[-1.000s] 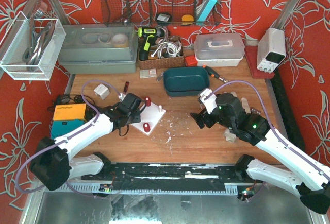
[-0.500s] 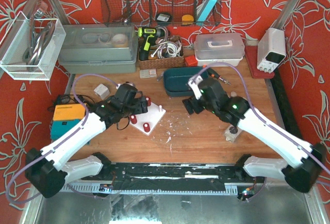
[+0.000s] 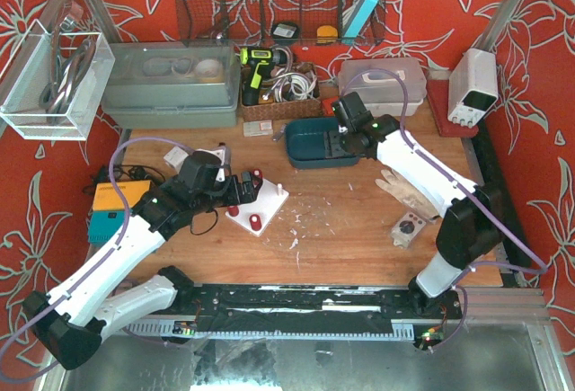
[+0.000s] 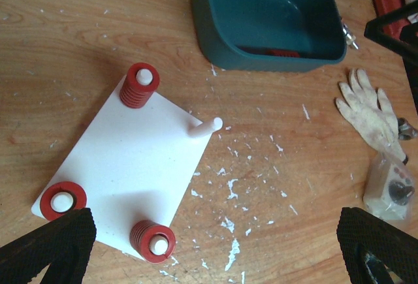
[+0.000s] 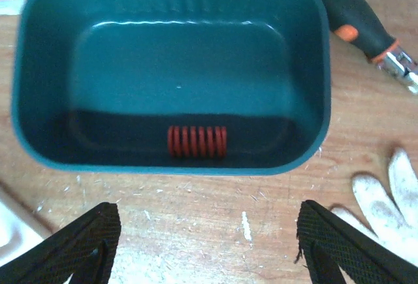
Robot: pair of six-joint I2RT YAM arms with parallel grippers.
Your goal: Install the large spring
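Red against the dark floor of the teal plastic tub (image 5: 304, 68): a coiled metal spring (image 5: 196, 142), lying on its side close by the near wall, axis running left to right; by the look of it, the large one yet to install. Poised above it, the right gripper (image 5: 204, 241), spread wide and holding nothing; wider still and empty, the left gripper (image 4: 212, 248), hanging over the white rectangular peg board (image 4: 130, 160). Turn the right wrist a quarter turn for a pinch across the coils rather than end to end; descend straight down, clearing the near rim, minding the tight gap by the wall; close gently, enough to hold without squashing or squirting the coil sideways. Lift level, then stand the spring upright on the way to the bare white peg (image 4: 208, 126) at the board's right corner, skipping the three pegs already loaded with red springs (image 4: 139, 85); lower along the peg's axis, never across it; brace the board with the left arm against sliding.
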